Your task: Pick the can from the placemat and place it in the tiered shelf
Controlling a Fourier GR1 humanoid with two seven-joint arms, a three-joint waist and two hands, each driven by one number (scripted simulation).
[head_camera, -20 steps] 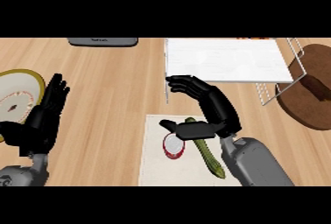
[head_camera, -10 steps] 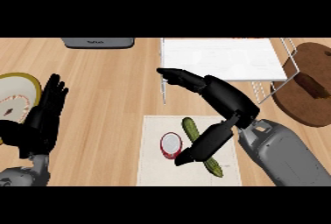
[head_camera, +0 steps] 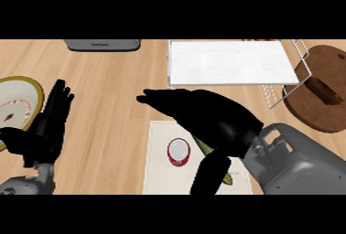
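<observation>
Left of the placemat (head_camera: 162, 176), your left hand (head_camera: 46, 128) rests with fingers relaxed. On it stands the can (head_camera: 179, 151), ungrasped. Your right hand (head_camera: 202, 116) has lowered over it, fingers extended, empty; behind the mat waits the tiered shelf (head_camera: 233, 61).

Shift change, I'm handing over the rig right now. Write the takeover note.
Right robot hand: open, fingers extended leftward, hovering above the placemat's top edge, holding nothing.
Left robot hand: open, resting at the view's left, beside the yellow-rimmed plate.
Can: upright on the placemat, red with a white top, not grasped. A green vegetable lies just right of it, partly hidden by the right robot hand.
Tiered shelf: white wire rack at upper right; no can visible on it.
Done: nothing yet.
Left: grasp the can, lift, place it in the shelf.
</observation>
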